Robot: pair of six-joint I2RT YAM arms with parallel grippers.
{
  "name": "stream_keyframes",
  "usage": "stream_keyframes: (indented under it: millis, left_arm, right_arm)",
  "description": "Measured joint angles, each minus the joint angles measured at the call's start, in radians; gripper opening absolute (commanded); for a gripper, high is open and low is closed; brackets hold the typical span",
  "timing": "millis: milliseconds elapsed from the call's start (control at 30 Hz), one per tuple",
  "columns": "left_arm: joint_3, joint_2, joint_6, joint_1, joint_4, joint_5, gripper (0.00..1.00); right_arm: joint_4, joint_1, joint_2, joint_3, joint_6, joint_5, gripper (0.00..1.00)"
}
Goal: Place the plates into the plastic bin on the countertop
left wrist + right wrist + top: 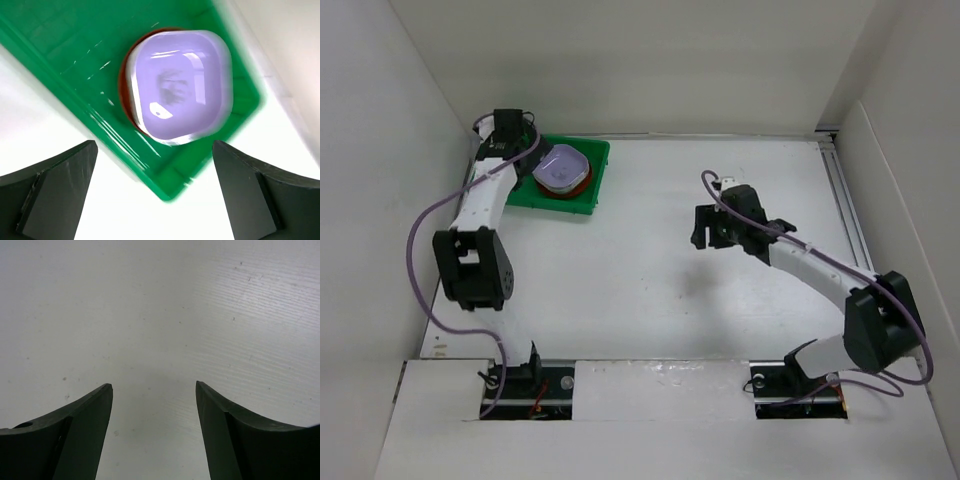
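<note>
The right tool [704,226] hangs over the table [640,300], released, its fingers [85,430] spread wide. Farther back on the left, the left tool [508,128] hovers above the bin [592,152], also released. In the bin's right half, a lavender plate [180,85] sits stacked on a red plate [123,95].

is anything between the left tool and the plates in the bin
Nothing visible. The left tool is open above the bin, and the lavender plate, stacked on a red plate, shows unobstructed below it.
</note>
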Motion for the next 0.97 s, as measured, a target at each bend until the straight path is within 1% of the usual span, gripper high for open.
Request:
stream_keyframes:
  millis: [133,167,200,300,433,467,600,667,733,833,967]
  left_arm:
    - [-0.023,-0.256,0.028,-0.039,0.000,-0.029,1.00]
    - [-0.043,-0.332,0.040,-0.051,0.012,-0.030,1.00]
    - [-0.070,-0.410,0.054,-0.061,0.016,-0.029,1.00]
    - [-0.183,-0.643,0.106,-0.069,0.018,-0.025,1.00]
    - [-0.359,-0.896,0.180,-0.062,-0.005,-0.016,1.00]
    - [-0.414,-0.954,0.198,-0.062,-0.011,-0.011,1.00]
    - [-0.623,-1.215,0.240,-0.063,-0.074,-0.001,1.00]
    - [-0.675,-1.332,0.242,-0.063,-0.130,-0.003,1.00]
    - [-0.684,-1.442,0.242,-0.063,-0.158,-0.004,1.00]
    - [-0.665,-1.565,0.242,-0.062,-0.173,-0.015,1.00]
    - [-0.646,-1.569,0.242,-0.062,-0.188,-0.018,1.00]
  right_arm:
    - [-0.082,0.067,-0.122,0.049,0.000,0.077,0.74]
    - [-0.104,0.088,-0.162,0.069,0.000,0.102,0.79]
    - [-0.128,0.103,-0.195,0.087,-0.002,0.137,0.88]
    - [-0.196,0.164,-0.329,0.171,-0.001,0.212,0.89]
    - [-0.288,0.231,-0.487,0.256,-0.002,0.312,0.91]
    - [-0.311,0.244,-0.526,0.266,-0.002,0.332,1.00]
    - [-0.410,0.259,-0.673,0.271,-0.006,0.385,1.00]
    - [-0.457,0.259,-0.736,0.272,-0.008,0.399,1.00]
    - [-0.495,0.259,-0.784,0.273,-0.008,0.403,1.00]
    - [-0.544,0.262,-0.814,0.274,-0.012,0.410,1.00]
    - [-0.597,0.266,-0.824,0.274,-0.016,0.416,1.00]
